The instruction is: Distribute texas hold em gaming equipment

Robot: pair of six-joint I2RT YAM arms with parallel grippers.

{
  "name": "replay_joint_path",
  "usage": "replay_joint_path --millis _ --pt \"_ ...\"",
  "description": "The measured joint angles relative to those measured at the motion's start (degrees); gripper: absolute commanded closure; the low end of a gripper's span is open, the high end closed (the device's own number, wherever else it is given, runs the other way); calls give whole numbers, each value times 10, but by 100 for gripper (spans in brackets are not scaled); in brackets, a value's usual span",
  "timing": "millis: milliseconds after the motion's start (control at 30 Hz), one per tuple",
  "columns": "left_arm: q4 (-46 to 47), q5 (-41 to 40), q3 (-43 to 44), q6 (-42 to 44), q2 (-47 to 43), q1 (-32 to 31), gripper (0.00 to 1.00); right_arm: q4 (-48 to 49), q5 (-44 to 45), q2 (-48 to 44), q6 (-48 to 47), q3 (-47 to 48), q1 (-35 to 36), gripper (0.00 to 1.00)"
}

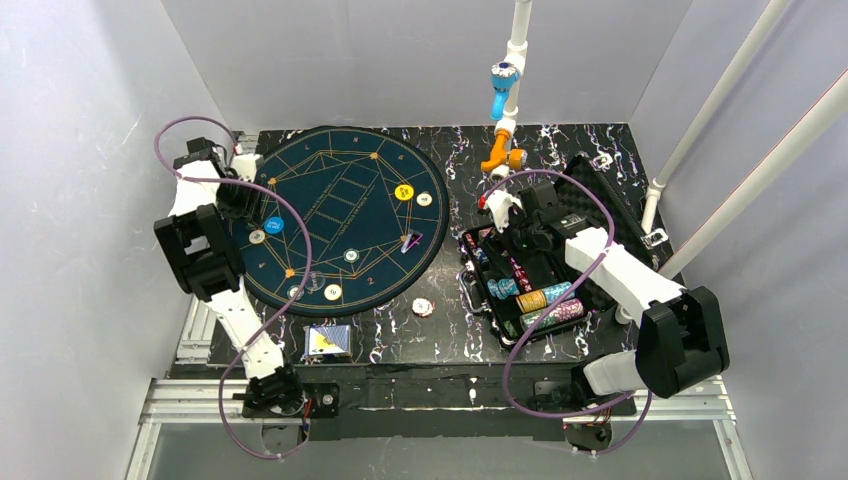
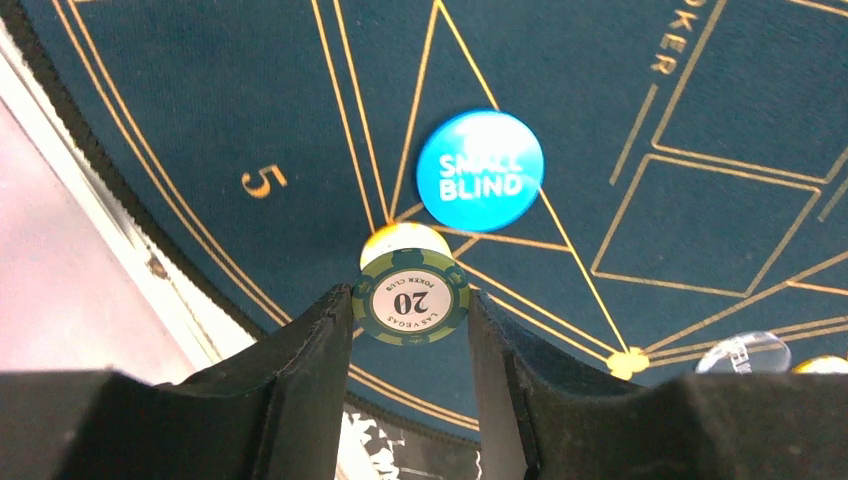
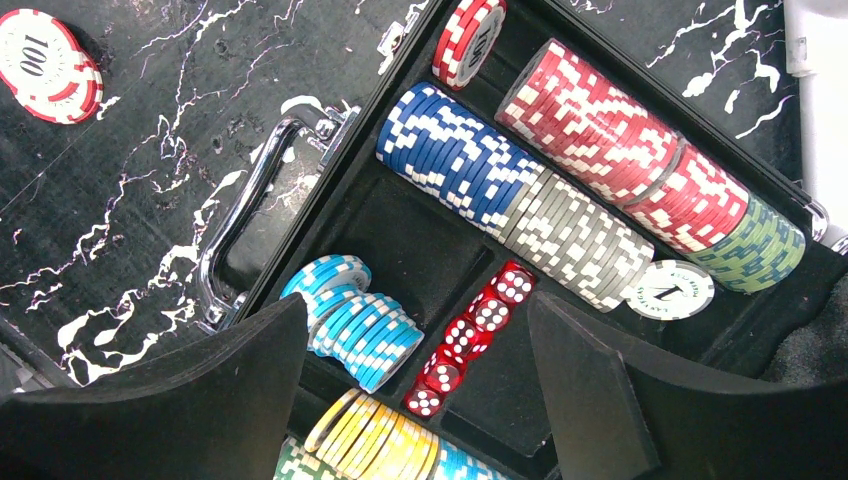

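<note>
Distribution partly done: several discs point(image 1: 403, 191) lie on the mat point(image 1: 340, 170); left hand point(image 2: 410, 298) grips a green chip point(image 2: 410, 304) above it; right hand point(image 3: 415, 310) hangs wide over the well-stocked case point(image 3: 400, 230).

Flat, white, diffuse light fills my overhead view: the enclosure walls point(image 1: 90, 90) glow pale, the black table point(image 1: 560, 165) stays dark, and shadows on it are faint and soft-edged. On my left wrist camera the green-edged chip point(image 2: 410, 300) reads sharp, while the fingers point(image 2: 300, 390) of the left gripper point(image 2: 408, 305) blur into black masses. A soft sheen washes the blue disc point(image 2: 480, 170). On the right wrist camera the stacked chips point(image 3: 450, 150) in the case point(image 3: 420, 240) are crisp, the red dice point(image 3: 470, 335) glint, and the right gripper point(image 3: 415, 300) sits out of focus.
</note>
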Motion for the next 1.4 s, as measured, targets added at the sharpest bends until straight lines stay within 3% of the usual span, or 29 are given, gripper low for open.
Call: replay_joint_path --millis 467,600,767,967,1067,1200,1400 --pt "7 -31 90 -21 93 0 57 0 0 0 0 0 0 12" --pt "13 -35 97 -21 108 0 49 0 0 1 0 0 0 12" --pt "12 -35 97 -20 121 0 30 0 0 4 0 0 0 12" --pt "8 -24 87 -22 109 0 26 0 -8 5 0 0 0 12" --pt "0 -3 43 -28 59 0 25 0 -18 5 1 1 1 12" --pt "-27 37 -38 -39 -74 0 25 -4 -24 23 3 23 20 13" --pt "-49 91 -177 -67 -300 0 25 -10 2 114 4 136 122 15"
